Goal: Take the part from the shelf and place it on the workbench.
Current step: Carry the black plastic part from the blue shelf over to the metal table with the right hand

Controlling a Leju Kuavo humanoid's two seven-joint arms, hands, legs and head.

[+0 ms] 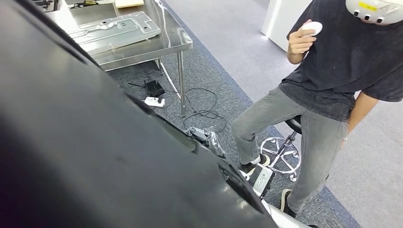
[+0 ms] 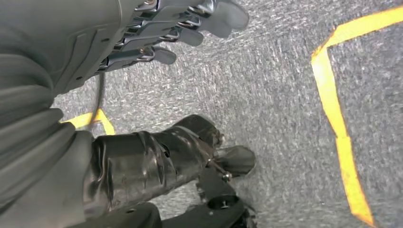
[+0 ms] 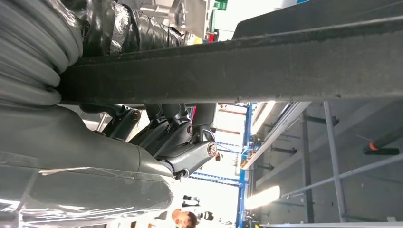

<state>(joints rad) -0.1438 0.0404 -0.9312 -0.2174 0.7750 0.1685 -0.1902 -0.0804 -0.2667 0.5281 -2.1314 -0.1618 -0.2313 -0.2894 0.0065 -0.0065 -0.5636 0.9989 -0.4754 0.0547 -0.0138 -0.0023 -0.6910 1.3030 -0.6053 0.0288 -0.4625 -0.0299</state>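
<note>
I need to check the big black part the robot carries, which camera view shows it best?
The head view: the large black part spans its left side. The right wrist view shows one dark edge above the right hand; the left wrist view looks at carpet.

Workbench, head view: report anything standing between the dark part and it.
Nothing visible stands between the dark part and the workbench. A silver panel already covers much of its top, though. The person sits off to the right; cables lie by its leg.

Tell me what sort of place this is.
Probably an industrial workshop or robot test lab: a stainless steel workbench carrying a pressed metal part, yellow floor tape marking zones on grey carpet, and blue racking in the background.
</note>
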